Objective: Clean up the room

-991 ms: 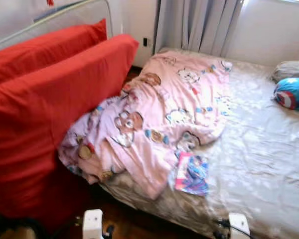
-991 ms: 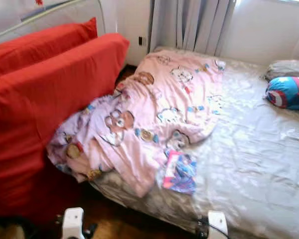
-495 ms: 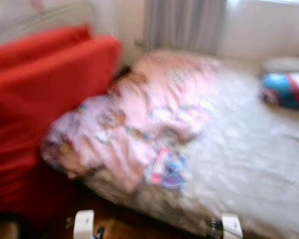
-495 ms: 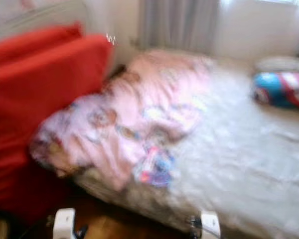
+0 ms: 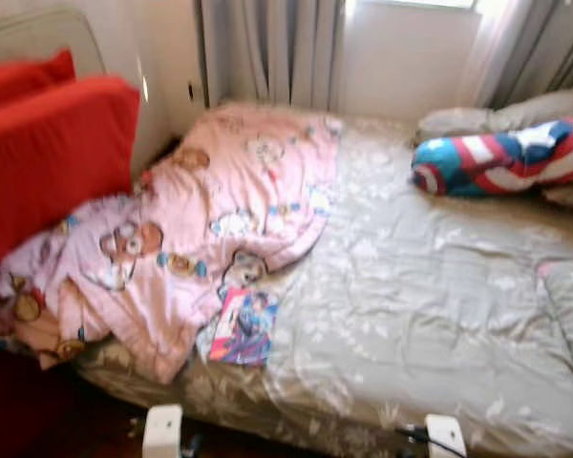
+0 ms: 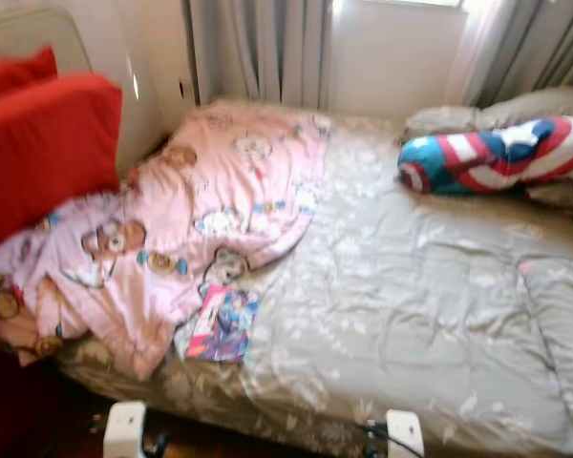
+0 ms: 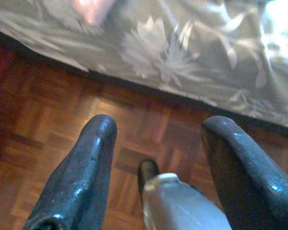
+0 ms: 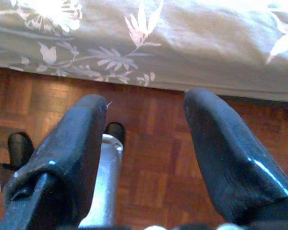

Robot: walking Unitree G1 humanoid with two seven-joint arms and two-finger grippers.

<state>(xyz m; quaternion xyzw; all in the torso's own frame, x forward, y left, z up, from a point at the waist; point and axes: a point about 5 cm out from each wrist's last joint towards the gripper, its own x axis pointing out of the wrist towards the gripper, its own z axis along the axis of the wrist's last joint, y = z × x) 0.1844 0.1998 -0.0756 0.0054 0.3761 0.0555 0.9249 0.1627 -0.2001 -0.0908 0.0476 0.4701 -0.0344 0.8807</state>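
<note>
Bed [image 5: 430, 315] with grey flowered cover is seen ahead, under the window. A pink cartoon blanket [image 5: 201, 219] is bunched on its left part, hanging over the near edge. A small colourful packet [image 5: 241, 326] lies just beside the blanket's lower edge, on the cover. A red-white-blue pillow [image 5: 501, 157] is at the far right, grey pillows [image 6: 468, 116] behind it. Red cushions [image 5: 48, 143] stand left of the bed. Left gripper [image 7: 156, 163] and right gripper [image 8: 144, 143] are held low over parquet floor [image 8: 153, 124] by the bed edge, fingers apart, nothing held.
</note>
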